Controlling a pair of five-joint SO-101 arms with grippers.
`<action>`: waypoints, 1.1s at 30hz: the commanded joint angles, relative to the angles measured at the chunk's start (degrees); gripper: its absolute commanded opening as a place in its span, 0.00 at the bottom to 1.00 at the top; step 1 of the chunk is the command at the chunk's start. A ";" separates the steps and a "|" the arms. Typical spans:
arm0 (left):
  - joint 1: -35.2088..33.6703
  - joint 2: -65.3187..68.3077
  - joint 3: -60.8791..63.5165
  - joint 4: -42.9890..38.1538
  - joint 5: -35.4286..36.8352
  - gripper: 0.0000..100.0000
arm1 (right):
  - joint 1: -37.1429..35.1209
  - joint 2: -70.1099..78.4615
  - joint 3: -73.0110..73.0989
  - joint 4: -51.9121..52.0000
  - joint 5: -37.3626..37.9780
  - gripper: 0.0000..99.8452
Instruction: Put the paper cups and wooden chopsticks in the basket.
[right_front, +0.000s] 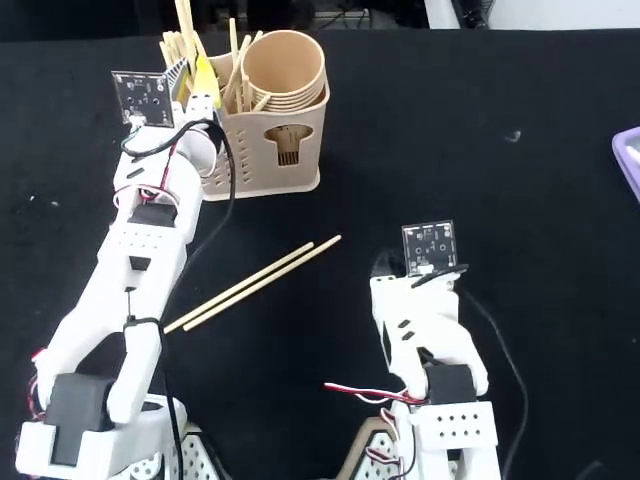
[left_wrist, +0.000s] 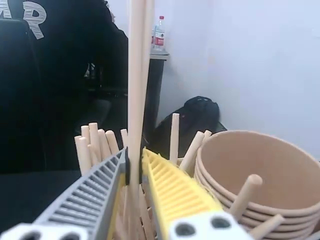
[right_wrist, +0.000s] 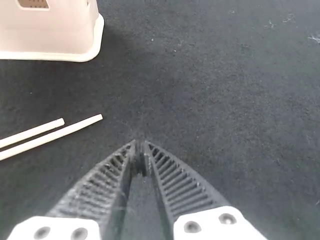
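Left pincer (left_wrist: 134, 167) is pinching the held chopsticks (left_wrist: 136, 75) between its grey and yellow fingers, which are pressed in on the sticks. The sticks stand upright, their upper ends rising well above the pincer. In the high view this pincer (right_front: 197, 88) sits at about eleven o'clock on the black desk (right_front: 500, 200), right over the nine o'clock side of the basket (right_front: 270, 150).

The beige basket stands upright on the desk. More wooden chopsticks (left_wrist: 95, 145) stand on end in its nine o'clock compartment, leaning at various angles. A nested stack of paper cups (right_front: 285, 65) fills the three o'clock compartment, mouth up, and the left wrist view shows the stack (left_wrist: 260, 165) just beside the pincer.

Two loose chopsticks (right_front: 255, 283) lie flat on the desk at about six o'clock from the basket and apart from it. They lie side by side, running from seven o'clock up towards two o'clock.

The right pincer (right_wrist: 140, 150) has its tips pressed together with nothing between them. It sits low over bare desk, near the loose chopsticks' (right_wrist: 45, 132) upper ends, at roughly four o'clock from them in the high view (right_front: 384, 266).

A purple object (right_front: 628, 160) shows at the desk's three o'clock edge.
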 joint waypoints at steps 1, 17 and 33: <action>-0.84 -0.44 -4.35 -1.14 0.70 0.07 | 0.70 -1.54 -0.40 -1.49 -0.18 0.01; -3.47 -4.84 -19.82 30.86 11.96 0.11 | 0.70 -1.54 -0.40 -1.49 -0.18 0.01; 12.70 -24.70 -0.75 81.85 -11.25 0.28 | 0.44 -1.54 -0.48 -1.49 -0.18 0.01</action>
